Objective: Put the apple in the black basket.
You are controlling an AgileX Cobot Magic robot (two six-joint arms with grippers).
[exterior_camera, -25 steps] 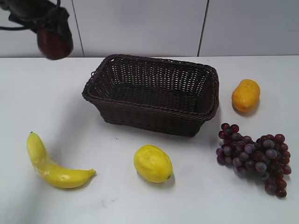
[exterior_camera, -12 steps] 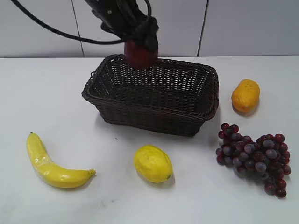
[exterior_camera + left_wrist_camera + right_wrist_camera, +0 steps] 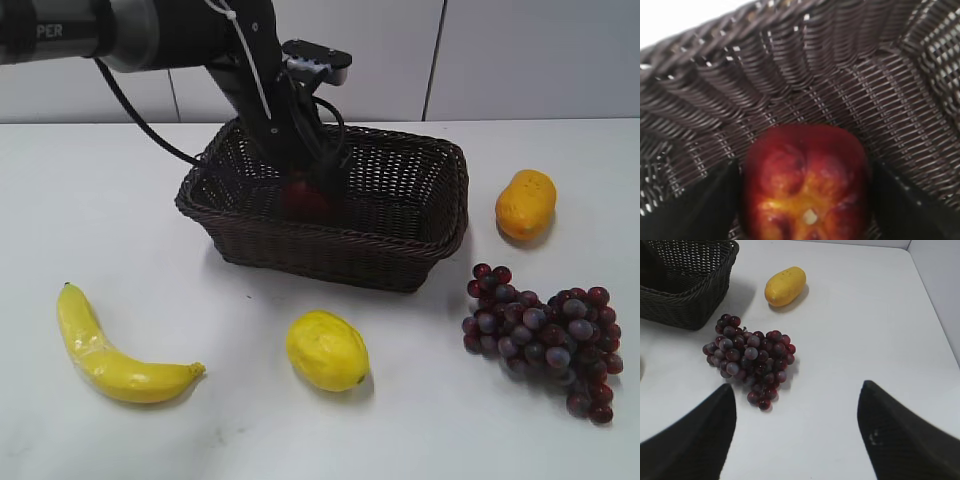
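The dark red apple (image 3: 806, 182) is held between my left gripper's (image 3: 805, 200) two fingers, low inside the black basket (image 3: 330, 245), close above its woven floor. In the exterior view the apple (image 3: 305, 197) shows dimly through the basket's open top under my left gripper (image 3: 312, 178), whose arm reaches in from the upper left. The basket's inner wall (image 3: 790, 75) fills the left wrist view. My right gripper (image 3: 795, 435) is open and empty above the table, near the grapes; it does not show in the exterior view.
A banana (image 3: 105, 350) lies at the front left, a yellow lemon-like fruit (image 3: 327, 350) in front of the basket. Purple grapes (image 3: 545, 330) and an orange-yellow fruit (image 3: 526, 204) lie to the basket's right. They also show in the right wrist view: grapes (image 3: 750, 357), orange-yellow fruit (image 3: 785, 286).
My left gripper carried the apple from the far upper left, over the basket's back rim, and down into the basket.
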